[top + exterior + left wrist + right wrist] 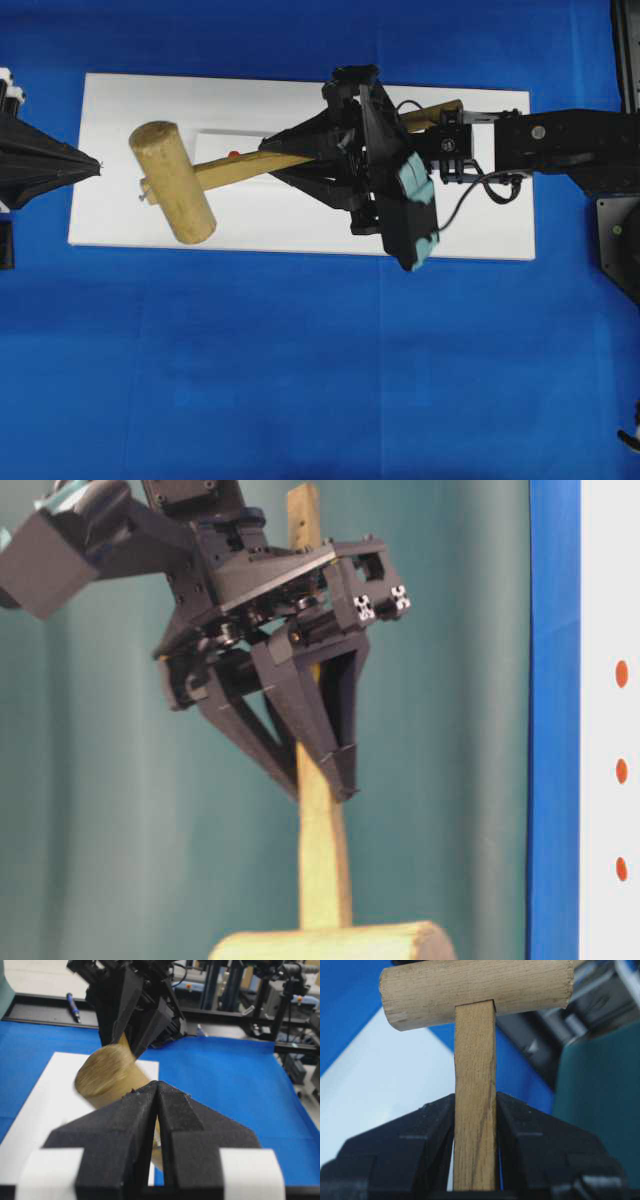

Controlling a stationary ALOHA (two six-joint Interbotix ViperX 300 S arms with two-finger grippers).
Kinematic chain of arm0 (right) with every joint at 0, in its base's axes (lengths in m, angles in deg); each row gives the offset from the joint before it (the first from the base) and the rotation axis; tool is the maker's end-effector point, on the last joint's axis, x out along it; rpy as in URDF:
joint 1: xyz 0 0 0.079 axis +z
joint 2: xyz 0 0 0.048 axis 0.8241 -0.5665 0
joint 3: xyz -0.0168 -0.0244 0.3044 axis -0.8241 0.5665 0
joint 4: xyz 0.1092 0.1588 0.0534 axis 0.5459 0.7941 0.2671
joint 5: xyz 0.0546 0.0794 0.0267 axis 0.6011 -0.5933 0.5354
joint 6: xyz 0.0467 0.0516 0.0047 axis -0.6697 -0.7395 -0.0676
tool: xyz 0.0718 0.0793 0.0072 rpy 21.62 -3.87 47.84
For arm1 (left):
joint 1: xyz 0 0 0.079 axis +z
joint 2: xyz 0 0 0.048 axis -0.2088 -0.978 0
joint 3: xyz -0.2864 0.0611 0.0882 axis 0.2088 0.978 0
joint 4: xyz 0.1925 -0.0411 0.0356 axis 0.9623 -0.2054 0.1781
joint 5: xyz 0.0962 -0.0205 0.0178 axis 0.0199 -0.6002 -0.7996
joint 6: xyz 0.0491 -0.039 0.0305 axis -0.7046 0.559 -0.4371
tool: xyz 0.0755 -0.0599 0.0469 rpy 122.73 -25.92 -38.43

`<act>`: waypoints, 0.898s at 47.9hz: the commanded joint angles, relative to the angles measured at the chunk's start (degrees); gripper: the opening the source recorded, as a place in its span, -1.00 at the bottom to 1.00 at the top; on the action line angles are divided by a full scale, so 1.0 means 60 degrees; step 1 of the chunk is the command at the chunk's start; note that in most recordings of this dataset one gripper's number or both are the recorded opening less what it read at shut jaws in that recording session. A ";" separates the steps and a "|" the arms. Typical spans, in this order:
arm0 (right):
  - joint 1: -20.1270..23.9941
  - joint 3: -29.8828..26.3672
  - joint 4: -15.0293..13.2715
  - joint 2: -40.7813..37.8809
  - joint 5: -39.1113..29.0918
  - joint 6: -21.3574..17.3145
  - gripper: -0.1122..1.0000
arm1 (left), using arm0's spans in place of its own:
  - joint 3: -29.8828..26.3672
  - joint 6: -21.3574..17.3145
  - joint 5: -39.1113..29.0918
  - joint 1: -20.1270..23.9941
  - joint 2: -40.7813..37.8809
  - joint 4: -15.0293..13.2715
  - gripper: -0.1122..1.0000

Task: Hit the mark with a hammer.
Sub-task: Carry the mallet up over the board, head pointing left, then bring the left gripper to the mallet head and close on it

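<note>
Right now my right claw [300,160] pinches the hammer [172,182] by its handle [475,1100], fingers pressed on both flat faces of the wood, as my right wrist view shows plainly. From above, the board [120,215] is the biggest thing under me, white and long, lying across the blue cloth [300,370]. Over it the hammer's long axis runs from my claw out toward nine o'clock, dipping slightly to eight, with the thick head [107,1077] at the far end and the butt of the handle sticking out behind me toward three. So the head lies at nine o'clock from my claw, well apart from my fingers. A small red mark [233,154] shows just beside the handle's upper edge, between my claw and the head; I judge the head sits past it toward nine, so the swing must bring the head back over it. My left claw [92,165] rests pressed together at the board's nine o'clock end, holding nothing, near the head
</note>
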 commanded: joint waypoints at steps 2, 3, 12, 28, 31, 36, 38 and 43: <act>0.0117 -0.0190 0.0015 0.0234 0.0513 0.0601 -0.62 | -0.0088 0.0073 0.0073 0.0029 -0.0029 -0.0015 -0.80; 0.0117 -0.0190 0.0029 0.0234 0.0542 0.0703 -0.62 | -0.0103 0.0103 0.0073 0.0029 -0.0029 -0.0015 -0.80; 0.0117 -0.0176 0.0132 0.0234 0.0601 0.0850 -0.62 | -0.0088 0.0132 0.0029 0.0029 -0.0029 -0.0044 -0.80; 0.0117 -0.0190 0.0132 0.0234 0.0615 0.0850 -0.62 | -0.0088 0.1377 0.0015 0.0029 -0.0044 -0.0044 -0.62; 0.0117 -0.0190 0.0146 0.0234 0.0615 0.0850 -0.62 | -0.0073 0.1509 -0.0029 0.0029 -0.0044 -0.0044 -0.34; 0.0132 -0.0190 0.0146 0.0220 0.0630 0.0850 -0.62 | -0.0073 0.1611 -0.0029 0.0029 -0.0073 -0.0044 0.22; 0.0117 -0.0190 0.0132 0.0234 0.0615 0.0850 -0.62 | -0.0073 0.1611 -0.0015 0.0029 -0.0103 -0.0044 0.44; 0.0117 -0.0190 0.0146 0.0220 0.0615 0.0850 -0.62 | -0.0088 0.1611 0.0088 0.0044 -0.0176 -0.0044 0.84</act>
